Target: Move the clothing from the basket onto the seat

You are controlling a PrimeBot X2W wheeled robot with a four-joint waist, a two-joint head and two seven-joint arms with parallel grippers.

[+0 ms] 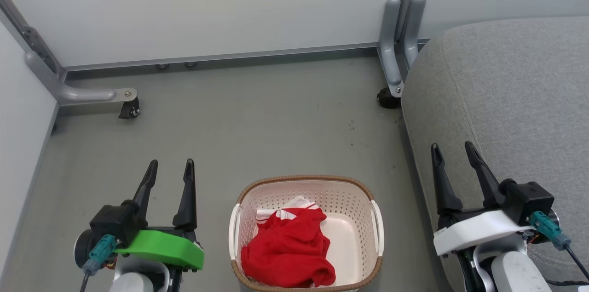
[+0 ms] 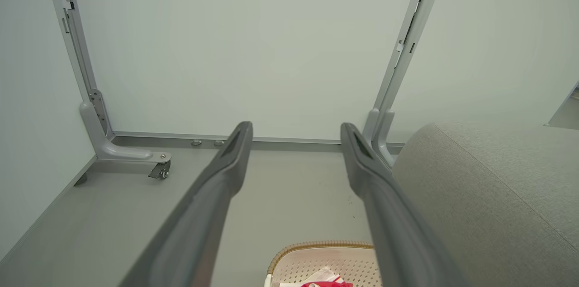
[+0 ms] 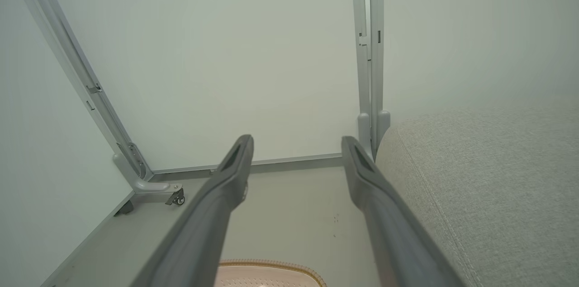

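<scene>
- Dark fingers of the left gripper (image 1: 171, 163) stand parted with a clear gap between the tips. Grey floor (image 1: 257, 117) shows through the gap, and the jaws grip nothing.
- The right gripper (image 1: 452, 147) has its jaws spread about as wide, also empty, with the tips pointing toward the top of the head view.
- The left fingers lean slightly toward the upper right of the head view, the right fingers toward the upper left. The left pair is at the lower left and the right pair at the lower right.
- Behind the left fingers is a green housing (image 1: 161, 246) over a pale forearm. A white housing (image 1: 474, 230) sits behind the right fingers. Each wrist carries a teal plug at its outer side.
- The clothing (image 1: 290, 248) lies crumpled inside the basket (image 1: 303, 178), heaped toward the basket's left and bottom side in the head view. White bands show at its upper edge.
- The basket rests on the floor at the bottom centre of the head view, between the two grippers and apart from both.
- The seat (image 1: 506, 89) takes up the right side of the head view. The right gripper overlaps the seat's left edge there, but contact cannot be told.
- A grey metal frame (image 1: 395, 30) with castors stands against the pale wall panels along the top of the head view.
</scene>
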